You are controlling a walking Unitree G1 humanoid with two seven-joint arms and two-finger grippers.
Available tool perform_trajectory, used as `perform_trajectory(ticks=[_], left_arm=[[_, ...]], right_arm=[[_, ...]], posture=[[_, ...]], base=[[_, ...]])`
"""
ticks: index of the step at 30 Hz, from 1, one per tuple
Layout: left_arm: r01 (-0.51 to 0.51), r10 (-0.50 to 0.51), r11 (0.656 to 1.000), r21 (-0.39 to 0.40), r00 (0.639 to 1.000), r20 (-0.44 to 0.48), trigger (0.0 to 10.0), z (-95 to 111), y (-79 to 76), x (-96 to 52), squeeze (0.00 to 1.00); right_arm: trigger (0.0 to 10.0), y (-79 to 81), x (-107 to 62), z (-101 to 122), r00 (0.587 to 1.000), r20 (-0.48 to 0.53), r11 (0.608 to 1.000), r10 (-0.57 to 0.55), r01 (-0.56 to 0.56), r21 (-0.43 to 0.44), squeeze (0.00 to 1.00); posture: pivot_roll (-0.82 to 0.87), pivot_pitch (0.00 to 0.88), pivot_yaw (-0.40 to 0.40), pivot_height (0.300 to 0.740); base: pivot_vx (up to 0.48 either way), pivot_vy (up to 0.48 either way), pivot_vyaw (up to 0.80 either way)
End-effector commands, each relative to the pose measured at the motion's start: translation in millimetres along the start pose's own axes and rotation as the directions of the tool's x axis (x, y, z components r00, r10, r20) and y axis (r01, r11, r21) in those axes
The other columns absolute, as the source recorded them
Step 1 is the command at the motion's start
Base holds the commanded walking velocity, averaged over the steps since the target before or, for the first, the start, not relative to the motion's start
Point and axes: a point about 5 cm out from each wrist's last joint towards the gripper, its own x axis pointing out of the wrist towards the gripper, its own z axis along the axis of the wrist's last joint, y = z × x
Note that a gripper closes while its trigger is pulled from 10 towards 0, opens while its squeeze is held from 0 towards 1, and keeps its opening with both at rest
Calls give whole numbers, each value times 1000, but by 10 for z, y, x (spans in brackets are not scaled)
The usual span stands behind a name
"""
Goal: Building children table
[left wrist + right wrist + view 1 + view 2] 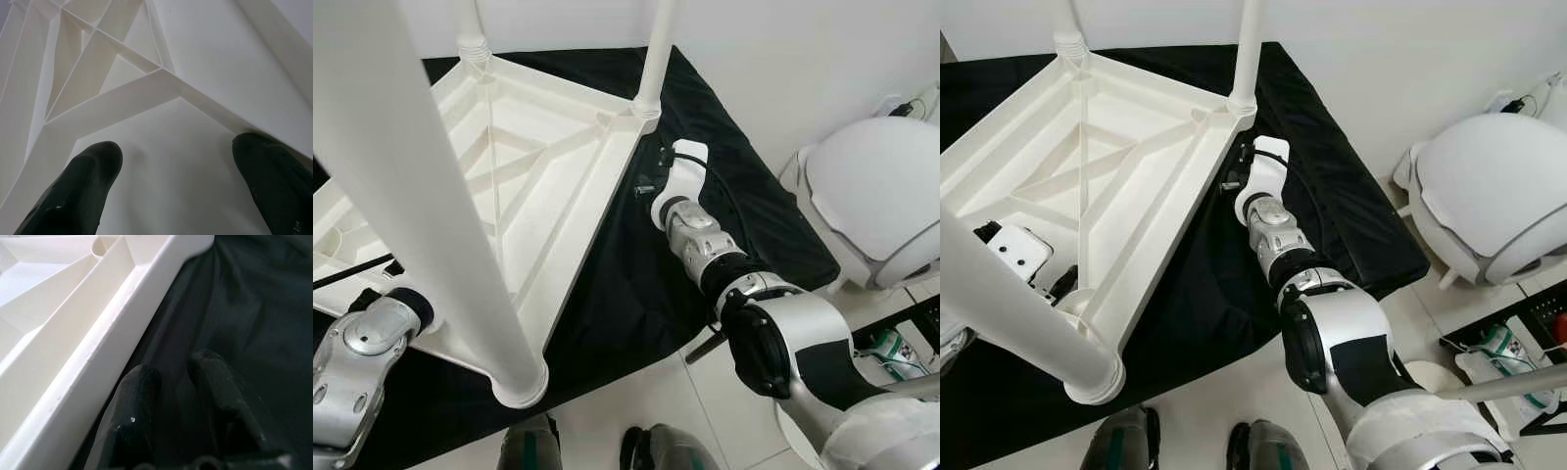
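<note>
Upturned on a black cloth (pixel 1351 211) — a white plastic table (pixel 1107 166), smooth, ribbed underneath, round legs (pixel 1246 54) standing up. Left gripper (pixel 176 161) spread wide over the ribs; right gripper (pixel 178 396) slightly open beside the rim.

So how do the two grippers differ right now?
The left gripper is open, fingers spread wide over the ribbed underside of the upturned white table. The right gripper has its fingers slightly open, beside the table's outer rim, over the black cloth. Both have black fingers, and neither holds anything.
</note>
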Motion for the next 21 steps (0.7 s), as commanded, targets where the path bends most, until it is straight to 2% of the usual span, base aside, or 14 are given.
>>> perform_trajectory(ticks=[1, 7, 9, 14, 21], left_arm=[[197, -197, 980, -5, 980, -5, 10000, 12, -186, -4, 0], [191, -191, 982, -1, 982, -4, 10000, 48, -177, -15, 0], [185, -185, 983, -1, 983, -2, 10000, 71, -167, -21, 0], [181, -181, 983, -1, 983, 1, 10000, 86, -163, -27, 0], [166, -163, 985, -41, 984, 70, 10000, 253, -171, -31, 0]], right_arm=[[10000, 79, 10, 2, 999, -23, 1000, 29, -28, 14, 0], [10000, 153, 16, 34, 998, -14, 998, 57, -57, 14, 0], [10000, 240, 21, 69, 995, -5, 995, 99, -99, 3, 0], [10000, 285, 23, 86, 993, -3, 993, 119, -119, 2, 0], [10000, 506, 25, 214, 972, 31, 973, 232, -232, 1, 0]], posture=[[246, 149, -81, 740], [254, 161, -80, 740], [260, 168, -82, 740], [262, 169, -84, 740], [264, 171, -96, 740]], base=[[0, 0, 0], [0, 0, 0], [0, 0, 0], [0, 0, 0], [0, 0, 0]])
